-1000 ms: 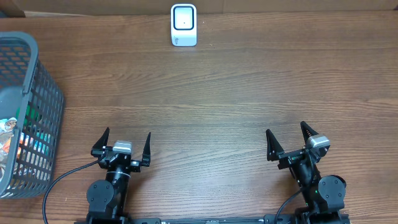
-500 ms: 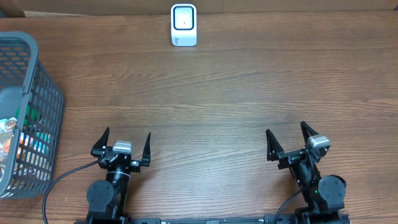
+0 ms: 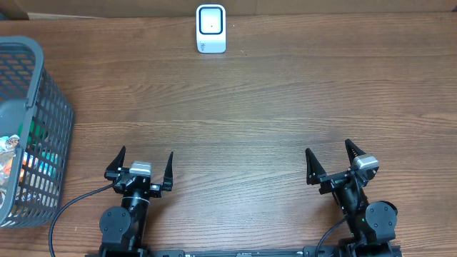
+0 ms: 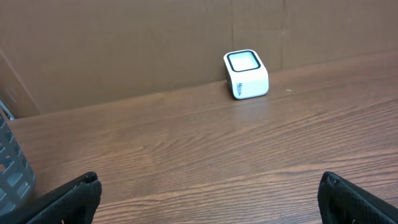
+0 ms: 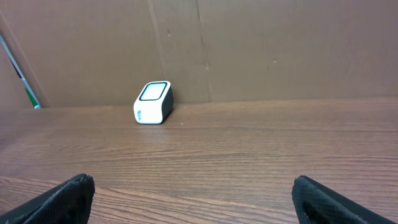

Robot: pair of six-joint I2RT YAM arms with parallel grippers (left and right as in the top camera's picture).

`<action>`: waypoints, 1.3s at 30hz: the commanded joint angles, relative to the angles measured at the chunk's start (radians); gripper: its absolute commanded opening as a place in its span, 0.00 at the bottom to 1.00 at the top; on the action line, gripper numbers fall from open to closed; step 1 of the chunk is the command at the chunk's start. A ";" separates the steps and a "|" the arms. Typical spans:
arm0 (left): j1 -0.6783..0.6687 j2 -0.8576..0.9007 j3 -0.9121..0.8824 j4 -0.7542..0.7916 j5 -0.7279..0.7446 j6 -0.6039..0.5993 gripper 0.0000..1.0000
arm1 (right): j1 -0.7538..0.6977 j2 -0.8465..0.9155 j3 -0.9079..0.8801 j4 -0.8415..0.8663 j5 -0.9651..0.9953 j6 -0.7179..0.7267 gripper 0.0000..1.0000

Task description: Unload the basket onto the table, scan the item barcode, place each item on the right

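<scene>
The basket (image 3: 56,121), left of the left gripper (image 3: 145,157), holds the items (image 3: 10,153). The scanner (image 3: 211,28) sits well ahead. Both grippers, the right gripper (image 3: 329,150) included, gape empty. A reach inside could snag fingers on mesh, tipping the basket.

Both my left arm (image 3: 123,220) and right arm (image 3: 373,218) are mostly matte black. The left gripper (image 3: 147,151) and right gripper (image 3: 328,147) each have pointy, fin-shaped black fingers (image 3: 116,164) with a small silver-grey block (image 3: 140,169) between or beside them. Chunky round joint housings (image 3: 114,223) below, and a thin black cable (image 3: 63,213) loops off the left base.
</scene>
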 commanded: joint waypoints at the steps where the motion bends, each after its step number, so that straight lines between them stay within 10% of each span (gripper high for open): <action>1: -0.005 -0.011 -0.006 0.002 0.011 0.015 1.00 | 0.000 -0.012 -0.010 0.004 -0.002 0.002 1.00; 39: -0.005 -0.011 -0.006 0.004 -0.025 0.231 1.00 | 0.000 -0.012 -0.010 0.004 -0.002 0.002 1.00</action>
